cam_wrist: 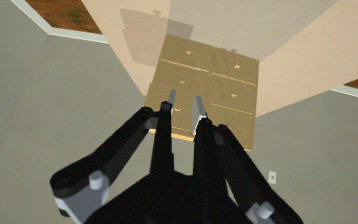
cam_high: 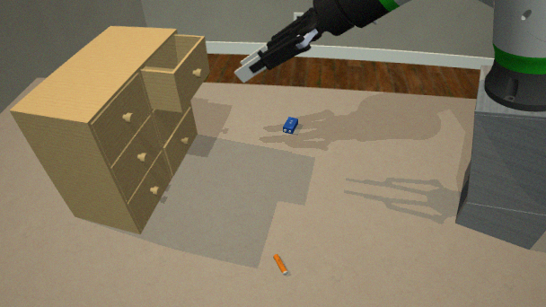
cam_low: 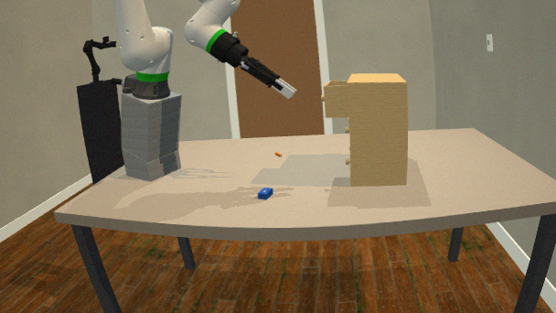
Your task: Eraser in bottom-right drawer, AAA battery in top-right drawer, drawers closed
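The small chest (cam_high: 85,74) (cam_low: 379,134) (cam_wrist: 241,80) stands upright. Its top-row right drawer (cam_high: 190,74) (cam_low: 337,102) is pulled well out and level; its floor is mostly hidden. The bottom-row right drawer (cam_high: 176,150) looks pushed in, as do the left drawers. The orange AAA battery (cam_high: 280,264) (cam_low: 278,154) lies on the table. No eraser is visible. My gripper (cam_high: 242,69) (cam_low: 292,92) (cam_wrist: 183,100) is slightly open and empty, in the air in front of the open drawer and apart from its knob (cam_high: 197,73).
A blue block with two terminals, like a 9V battery (cam_high: 290,125) (cam_low: 265,193), lies on the table (cam_high: 382,258) (cam_low: 471,162) nearer the right drawers' side. The arm's grey pedestal (cam_high: 503,163) (cam_low: 151,139) stands opposite the drawer fronts.
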`<state>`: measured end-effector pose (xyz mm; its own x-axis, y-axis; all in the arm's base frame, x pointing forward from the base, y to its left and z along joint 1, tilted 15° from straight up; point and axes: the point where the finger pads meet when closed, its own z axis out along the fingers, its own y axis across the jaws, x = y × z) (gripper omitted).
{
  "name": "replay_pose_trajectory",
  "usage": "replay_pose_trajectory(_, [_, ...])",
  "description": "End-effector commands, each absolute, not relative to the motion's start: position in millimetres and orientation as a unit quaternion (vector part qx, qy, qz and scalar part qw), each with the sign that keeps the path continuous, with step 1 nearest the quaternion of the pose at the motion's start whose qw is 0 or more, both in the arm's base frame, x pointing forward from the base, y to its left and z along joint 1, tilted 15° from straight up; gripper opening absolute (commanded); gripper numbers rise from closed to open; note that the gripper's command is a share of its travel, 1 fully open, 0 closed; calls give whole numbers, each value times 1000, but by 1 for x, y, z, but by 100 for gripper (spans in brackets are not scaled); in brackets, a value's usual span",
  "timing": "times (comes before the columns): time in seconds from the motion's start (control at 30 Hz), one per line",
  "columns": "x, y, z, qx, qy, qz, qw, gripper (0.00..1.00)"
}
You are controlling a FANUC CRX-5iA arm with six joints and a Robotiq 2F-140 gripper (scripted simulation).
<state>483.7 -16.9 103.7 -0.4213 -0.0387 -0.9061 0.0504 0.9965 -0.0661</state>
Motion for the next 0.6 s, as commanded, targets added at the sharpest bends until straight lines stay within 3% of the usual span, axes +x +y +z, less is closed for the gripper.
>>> replay_pose_trajectory(0.0, [478, -17, 106, 4, 846, -43, 532, 20])
replay_pose_trajectory(0.3, [478, -46, 117, 32, 843, -94, 529, 20])
replay_pose_trajectory(0.57, [460, -104, 130, 91, 852, -193, 479, 20])
